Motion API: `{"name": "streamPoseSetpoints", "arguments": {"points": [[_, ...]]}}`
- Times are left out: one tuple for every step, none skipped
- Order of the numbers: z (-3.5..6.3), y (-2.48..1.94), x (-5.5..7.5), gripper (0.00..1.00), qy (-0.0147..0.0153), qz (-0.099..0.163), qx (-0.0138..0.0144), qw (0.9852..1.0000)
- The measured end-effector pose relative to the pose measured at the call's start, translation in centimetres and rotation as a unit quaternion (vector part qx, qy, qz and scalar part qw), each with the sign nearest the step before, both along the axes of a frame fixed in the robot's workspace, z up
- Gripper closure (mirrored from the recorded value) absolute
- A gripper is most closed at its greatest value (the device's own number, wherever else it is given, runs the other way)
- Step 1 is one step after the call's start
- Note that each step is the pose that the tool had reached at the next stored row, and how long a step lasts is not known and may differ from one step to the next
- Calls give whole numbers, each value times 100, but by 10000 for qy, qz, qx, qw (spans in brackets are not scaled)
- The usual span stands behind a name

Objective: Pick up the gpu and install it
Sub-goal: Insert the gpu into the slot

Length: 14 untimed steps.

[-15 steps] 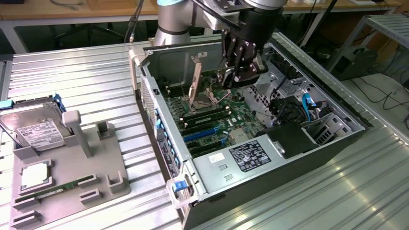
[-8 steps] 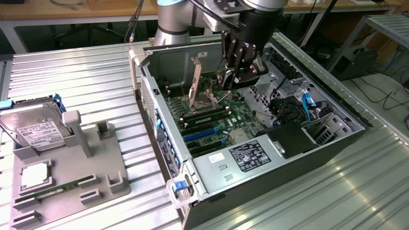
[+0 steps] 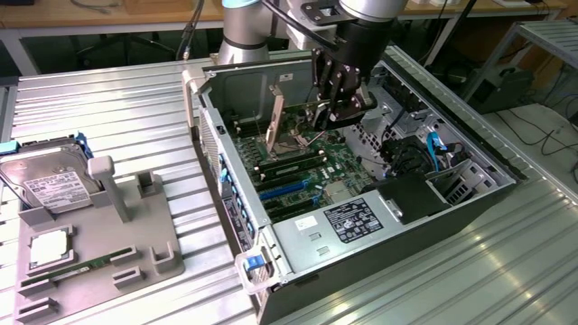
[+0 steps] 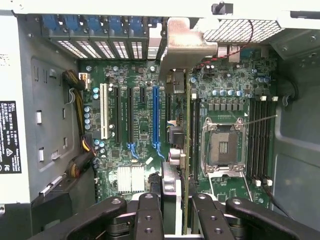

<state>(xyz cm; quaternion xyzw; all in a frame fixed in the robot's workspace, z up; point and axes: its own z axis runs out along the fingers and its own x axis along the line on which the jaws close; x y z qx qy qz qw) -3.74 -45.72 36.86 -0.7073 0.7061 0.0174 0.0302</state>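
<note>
Here, pincer (image 3: pixel 339 114) pinching the gpu (image 4: pixel 185 47) edge-on over the motherboard (image 4: pixel 140 100).
Exterior view: its bracket (image 3: pixel 277 114) at nine o'clock of the pincer, inside the case (image 3: pixel 237 84).

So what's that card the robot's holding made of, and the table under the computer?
The gpu, clamped in the gripper, looks like a thin dark circuit board seen edge-on. Its end bracket looks like pale tan metal, bent and dully shiny. The table seems to be ribbed metal, probably aluminium, since its ridges catch the light.
</note>
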Motion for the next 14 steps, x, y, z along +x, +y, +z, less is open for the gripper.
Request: {"name": "streamPoseSetpoints", "arguments": {"points": [[-4, 0, 0, 72, 0, 0, 1, 10000], [-7, 0, 0, 72, 1, 0, 2, 10000], [-9, 0, -1, 72, 2, 5, 8, 10000], [-12, -2, -5, 72, 1, 12, 22, 10000], [-15, -7, -7, 72, 1, 21, 42, 10000], [-18, -25, -10, 72, 1, 32, 83, 10000], [-20, -39, -12, 72, 0, 40, 128, 9999], [-21, -46, -16, 72, 1, 46, 164, 9999], [-24, -48, -19, 72, 0, 52, 185, 9998], [-25, -47, -22, 72, 1, 53, 186, 9998], [-26, -49, -27, 72, 1, 54, 195, 9998], [-29, -52, -32, 72, 0, 55, 216, 9998], [-31, -54, -38, 72, 0, 56, 228, 9997], [-31, -54, -40, 72, 0, 57, 233, 9997]]}}
